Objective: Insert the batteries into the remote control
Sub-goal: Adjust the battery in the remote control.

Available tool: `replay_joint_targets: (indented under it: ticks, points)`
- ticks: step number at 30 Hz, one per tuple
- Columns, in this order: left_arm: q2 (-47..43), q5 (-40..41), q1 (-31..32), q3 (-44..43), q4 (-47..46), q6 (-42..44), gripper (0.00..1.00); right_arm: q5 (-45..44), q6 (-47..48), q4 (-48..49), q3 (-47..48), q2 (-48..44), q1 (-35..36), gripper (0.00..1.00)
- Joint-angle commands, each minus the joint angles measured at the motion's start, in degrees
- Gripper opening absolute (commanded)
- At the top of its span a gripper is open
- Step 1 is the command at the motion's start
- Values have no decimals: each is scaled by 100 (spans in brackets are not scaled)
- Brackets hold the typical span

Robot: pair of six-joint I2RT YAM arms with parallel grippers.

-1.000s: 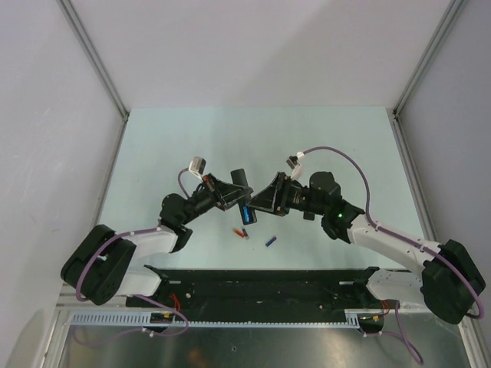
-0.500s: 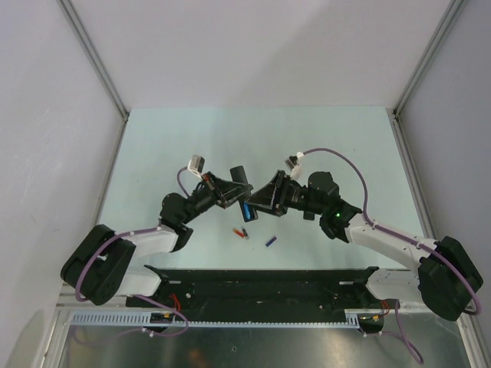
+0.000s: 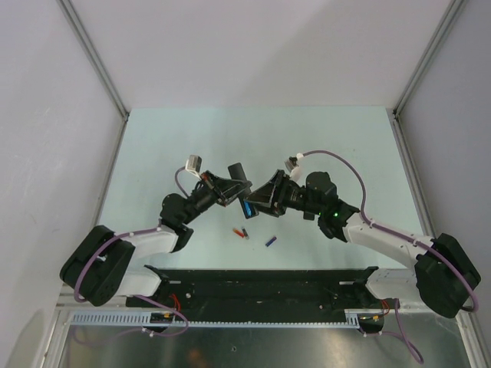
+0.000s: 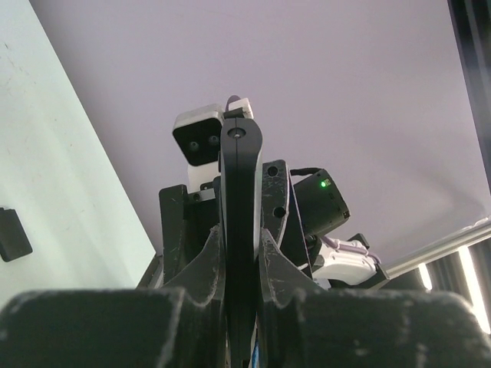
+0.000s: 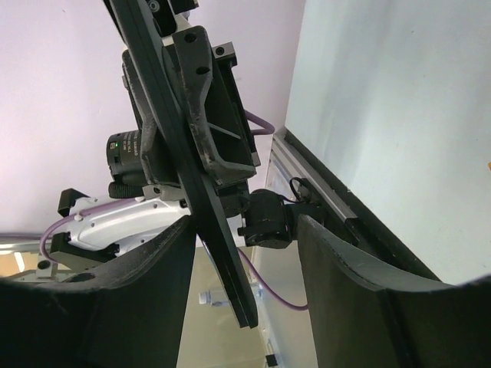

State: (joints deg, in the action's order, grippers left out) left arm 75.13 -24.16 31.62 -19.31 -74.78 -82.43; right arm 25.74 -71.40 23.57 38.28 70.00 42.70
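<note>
My left gripper (image 3: 229, 192) is shut on the remote control (image 3: 240, 182), a slim black bar held above the table. It shows edge-on between the left fingers (image 4: 201, 264) in the left wrist view. A blue battery (image 3: 248, 208) shows at the remote's near end. My right gripper (image 3: 261, 201) is open, and the remote's end (image 5: 222, 253) lies between its fingers (image 5: 345, 268), closer to the left one, with no clear contact. A red-orange battery (image 3: 240, 232) and another blue battery (image 3: 270, 241) lie on the table below the grippers.
A small flat black piece (image 4: 11, 234) lies on the pale green table (image 3: 322, 146). The black base rail (image 3: 261, 280) runs along the near edge. Grey walls close in the left, right and back sides.
The right gripper has hardly moved, but its jaws have narrowed slightly. The left gripper has shifted the remote slightly up and left. The loose batteries have not moved.
</note>
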Motion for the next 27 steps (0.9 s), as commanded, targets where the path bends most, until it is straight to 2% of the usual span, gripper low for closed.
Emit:
replay_joint_targets:
  ticks: [1,11,27]
  points:
    - [-218,210,55,-125,-713,131,0,-86,-129,192,4,58,46,59]
    - [-271,351,90,-73,-722,201,0,-192,-296,262,4,58,46,59]
    - [-473,667,99,-82,-713,237,0,-236,-375,289,-31,129,186,42]
